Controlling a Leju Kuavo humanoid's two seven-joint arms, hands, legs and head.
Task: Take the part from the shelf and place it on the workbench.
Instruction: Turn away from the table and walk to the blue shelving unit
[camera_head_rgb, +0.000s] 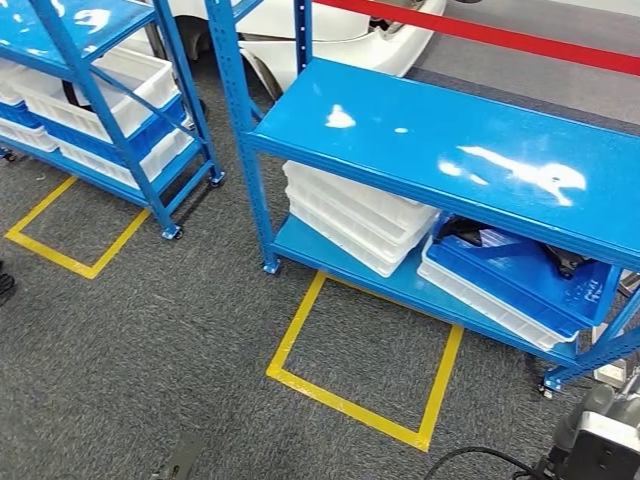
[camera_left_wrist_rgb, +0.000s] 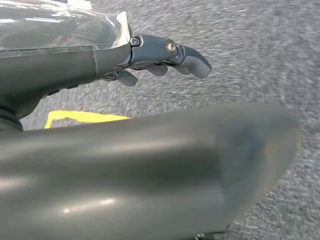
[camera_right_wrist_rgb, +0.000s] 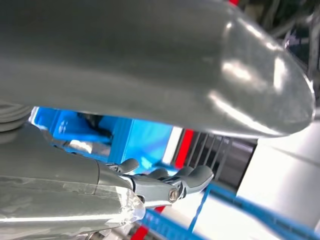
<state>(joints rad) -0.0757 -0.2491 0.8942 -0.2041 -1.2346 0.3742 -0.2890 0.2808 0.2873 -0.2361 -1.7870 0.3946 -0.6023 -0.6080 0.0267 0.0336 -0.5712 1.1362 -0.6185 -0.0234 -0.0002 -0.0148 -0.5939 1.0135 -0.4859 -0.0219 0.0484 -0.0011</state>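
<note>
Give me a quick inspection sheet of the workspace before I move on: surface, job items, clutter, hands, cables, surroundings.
Surface: blue shelf unit ahead, its top board bare with glare; no workbench seen.
Job's things: dark part lying in the blue tray on the lower shelf; untouched.
Clutter: stacked white trays beside the blue tray; second blue rack holding white bins.
Hands: left hand over grey carpet, fingers apart, holding nothing; right hand near the shelving, fingers apart, holding nothing.
Cables: black cable on the carpet.
Surroundings: grey carpet with yellow tape squares; red barrier tape and a white vehicle body behind the shelves.
</note>
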